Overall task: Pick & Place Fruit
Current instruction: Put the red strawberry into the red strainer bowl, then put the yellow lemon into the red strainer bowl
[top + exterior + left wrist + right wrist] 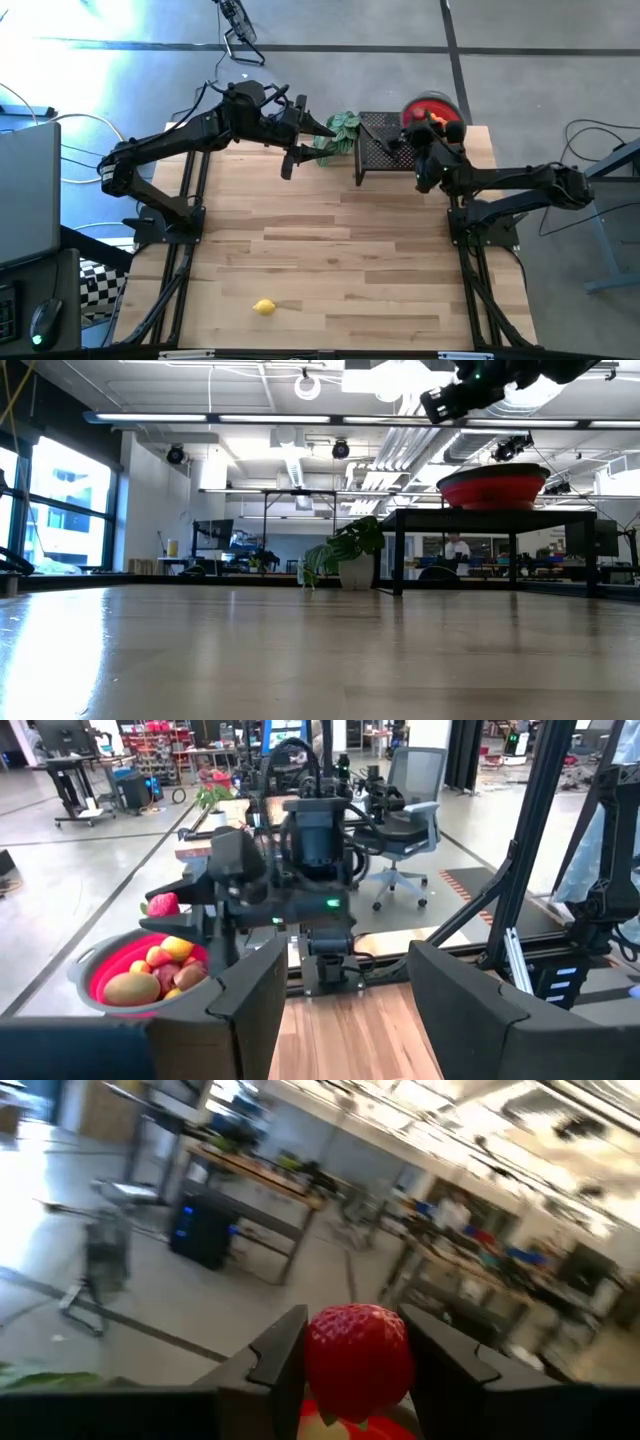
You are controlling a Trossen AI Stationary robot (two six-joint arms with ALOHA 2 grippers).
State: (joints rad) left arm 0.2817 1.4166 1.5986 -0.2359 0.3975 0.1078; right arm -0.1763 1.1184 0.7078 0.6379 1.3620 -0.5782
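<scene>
Red and rounded, a toy strawberry (358,1354) sits clamped between the two fingers of the right end effector (358,1365), which hangs above the red bowl (430,104) on the black stand (385,145) at the far edge of the counter (330,260). The bowl already holds several fruits (155,975) in orange, yellow and red. The left end effector (345,1010) hovers near the leafy plant (338,132), its fingers apart and holding nothing. One yellow fruit, likely a lemon (264,307), lies alone near the front edge of the counter, well apart from both arms.

The risk here, as I judge it, is the release: if the strawberry is let go off-centre or from too high, it could strike the piled fruit, bounce over the rim and roll off the stand. The bowl also sits close to the stand's edge, so a nudge from the arm could tip it.
</scene>
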